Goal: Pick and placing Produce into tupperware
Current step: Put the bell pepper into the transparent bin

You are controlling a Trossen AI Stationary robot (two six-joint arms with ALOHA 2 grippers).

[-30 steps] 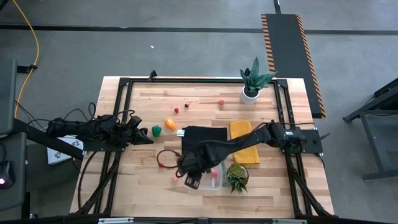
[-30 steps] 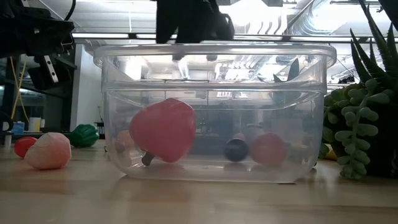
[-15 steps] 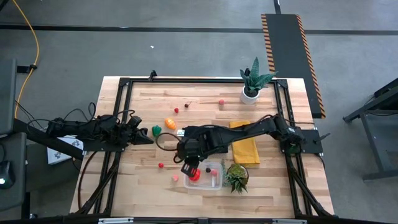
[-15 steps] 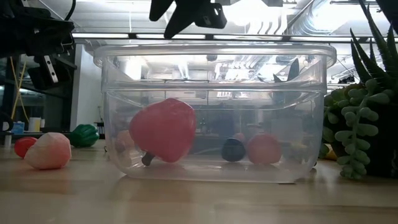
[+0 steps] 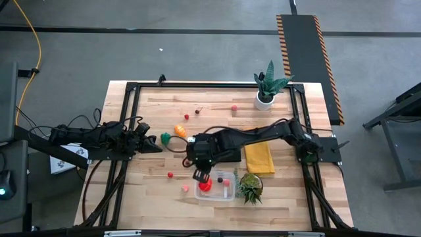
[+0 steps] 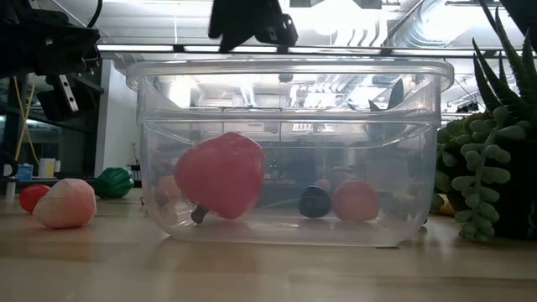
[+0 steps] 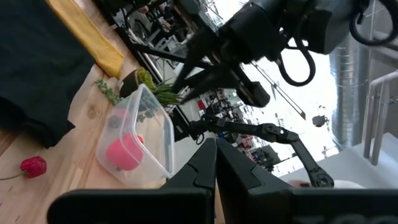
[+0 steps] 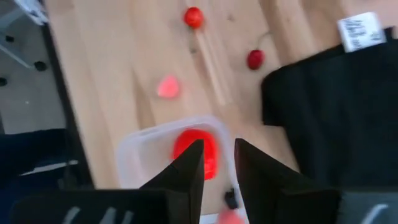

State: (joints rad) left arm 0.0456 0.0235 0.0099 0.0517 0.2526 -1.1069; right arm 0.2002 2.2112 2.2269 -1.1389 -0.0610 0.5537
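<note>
Right end effector [image 5: 199, 175] hangs over the clear tupperware [image 5: 230, 192], fingers [image 8: 189, 171] a narrow gap apart and empty as far as I can see. From counter level I see the big red fruit [image 6: 221, 174], a dark berry [image 6: 315, 201] and a pink one [image 6: 356, 200] inside; a pink piece [image 6: 65, 203] lies outside. Overhead adds the orange fruit [image 5: 179, 131] and green one [image 5: 165, 138] by the left end effector [image 5: 156, 145], which is closed.

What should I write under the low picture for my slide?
Big red toy fruit, dark berry and pink berry sit inside the clear plastic tub; pale pink berry waits outside.
</note>
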